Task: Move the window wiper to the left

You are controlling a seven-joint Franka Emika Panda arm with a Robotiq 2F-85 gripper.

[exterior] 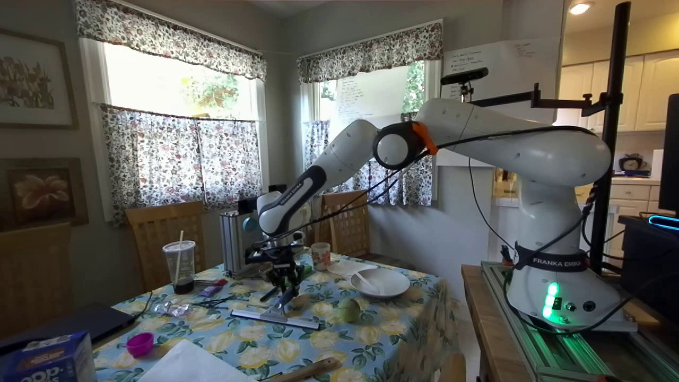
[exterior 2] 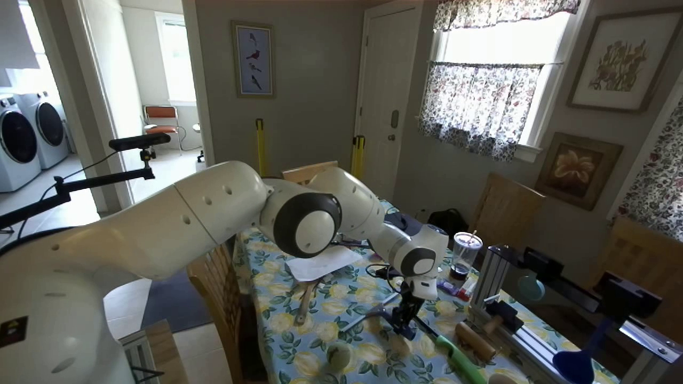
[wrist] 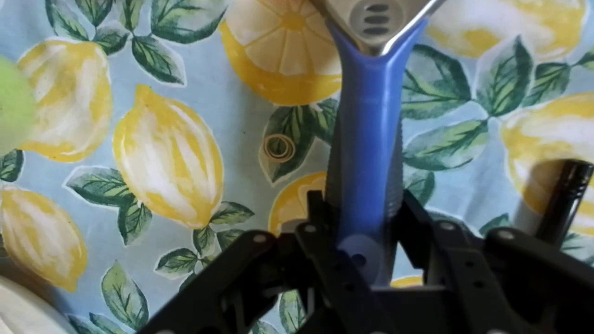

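Note:
The window wiper is a squeegee with a blue handle (wrist: 366, 130) and a long silver blade (exterior: 276, 318). The blade also shows in an exterior view (exterior 2: 356, 322), low over the tablecloth; I cannot tell if it touches. My gripper (wrist: 362, 206) has a finger on each side of the handle's lower end and is opening. The handle slants up from the blade into the jaws. In both exterior views the gripper (exterior: 285, 281) (exterior 2: 404, 326) is low over the table, its fingertips partly hidden. In the wrist view the blade is out of frame beyond the top edge.
A green fruit (exterior: 350, 311) and a white plate (exterior: 392, 289) lie near the wiper. A green-handled tool (exterior 2: 456, 357) lies beside the gripper. A metal frame (exterior: 237, 246), a straw cup (exterior: 180, 265), a mug (exterior: 321, 256), white paper (exterior: 191, 366) and a wooden utensil (exterior 2: 305, 305) stand around.

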